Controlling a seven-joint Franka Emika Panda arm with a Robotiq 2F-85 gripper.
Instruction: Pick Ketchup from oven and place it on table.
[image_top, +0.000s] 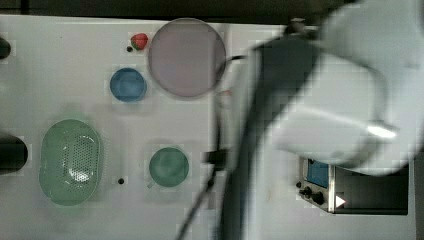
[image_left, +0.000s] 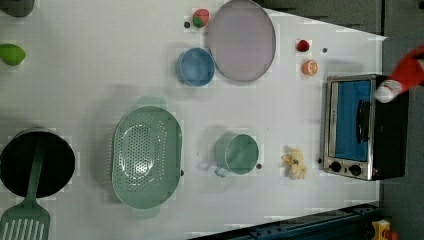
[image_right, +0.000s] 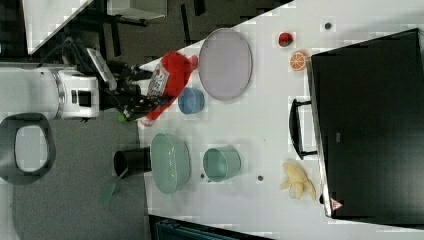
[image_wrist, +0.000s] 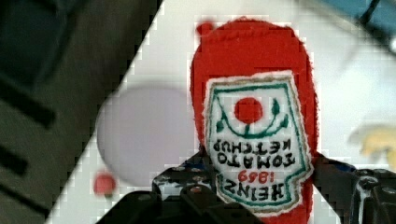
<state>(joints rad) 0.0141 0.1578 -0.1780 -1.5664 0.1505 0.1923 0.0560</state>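
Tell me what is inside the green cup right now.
Nothing shows inside the green cup: the left view looks straight down into it and only its green bottom is visible. It stands upright on the table, between the green colander and the banana.

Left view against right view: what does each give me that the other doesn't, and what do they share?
The left view adds the oven front: its bluish glass door, which looks shut, and its knobs. It also shows more of a green fruit at the left view's left edge.

The right view adds the gripper closed on the Ketchup, and the oven's black top.

Shared: the table, purple plate, blue bowl, green colander, green cup, banana and green fruit.
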